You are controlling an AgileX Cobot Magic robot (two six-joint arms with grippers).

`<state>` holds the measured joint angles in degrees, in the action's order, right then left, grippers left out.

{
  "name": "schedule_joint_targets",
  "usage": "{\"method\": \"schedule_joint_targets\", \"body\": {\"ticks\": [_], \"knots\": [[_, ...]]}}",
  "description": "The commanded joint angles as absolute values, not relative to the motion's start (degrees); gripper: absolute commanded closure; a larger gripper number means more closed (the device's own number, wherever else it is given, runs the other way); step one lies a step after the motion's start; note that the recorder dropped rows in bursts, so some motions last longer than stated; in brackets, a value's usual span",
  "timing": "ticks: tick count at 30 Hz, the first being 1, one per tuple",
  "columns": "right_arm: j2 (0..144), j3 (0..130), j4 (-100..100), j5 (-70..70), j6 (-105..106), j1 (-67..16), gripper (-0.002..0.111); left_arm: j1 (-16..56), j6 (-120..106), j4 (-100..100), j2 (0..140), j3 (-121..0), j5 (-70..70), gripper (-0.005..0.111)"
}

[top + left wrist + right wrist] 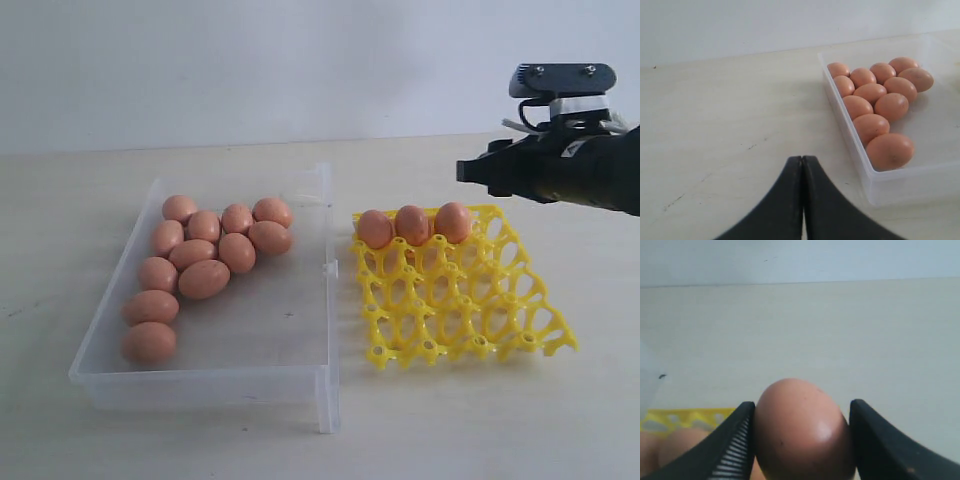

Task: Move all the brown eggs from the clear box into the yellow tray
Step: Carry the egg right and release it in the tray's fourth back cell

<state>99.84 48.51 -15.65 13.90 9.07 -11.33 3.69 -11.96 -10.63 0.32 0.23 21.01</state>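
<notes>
While right gripper (802,412) pinches one egg (800,437) across its girth, left gripper (802,160) pressed together, egg seems light, slick, brittle.

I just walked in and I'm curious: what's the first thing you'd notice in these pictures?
A heap of brown eggs crowds the left side of the clear box. Beside it, the bright yellow tray has three eggs lined up in its back row. Up close, the right gripper squeezes one more egg between its black fingers.
</notes>
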Motion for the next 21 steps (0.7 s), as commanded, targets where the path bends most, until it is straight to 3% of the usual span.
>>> {"method": "schedule_joint_targets", "body": {"ticks": [1,21], "knots": [[103.1,50.3,-10.9,13.9,5.3,-8.9,0.108,3.9,-12.0,-10.8,0.0,0.0,20.5,0.107],[112.1,57.1,-8.9,10.1,4.9,-8.9,0.108,3.9,-12.0,-10.8,0.0,0.0,20.5,0.107]]}}
